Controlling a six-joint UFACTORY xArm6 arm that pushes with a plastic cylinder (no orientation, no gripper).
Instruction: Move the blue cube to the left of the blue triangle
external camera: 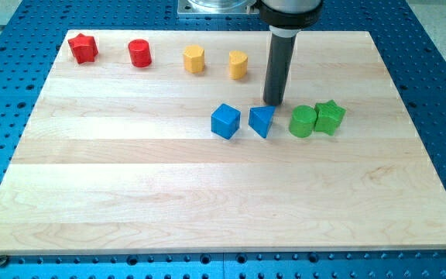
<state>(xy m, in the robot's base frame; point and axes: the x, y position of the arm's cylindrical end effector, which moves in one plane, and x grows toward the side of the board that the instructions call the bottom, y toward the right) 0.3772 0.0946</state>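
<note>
The blue cube (225,121) sits near the middle of the wooden board (130,186). The blue triangle (261,120) sits just to its right, with a small gap between them. My tip (273,103) rests on the board just above and slightly right of the blue triangle, close to its upper edge. It is apart from the blue cube.
A green cylinder (303,121) and a green star (330,116) sit touching to the right of the triangle. Along the view's top are a red star (83,48), a red cylinder (139,53), a yellow hexagon (194,59) and a yellow block (238,65).
</note>
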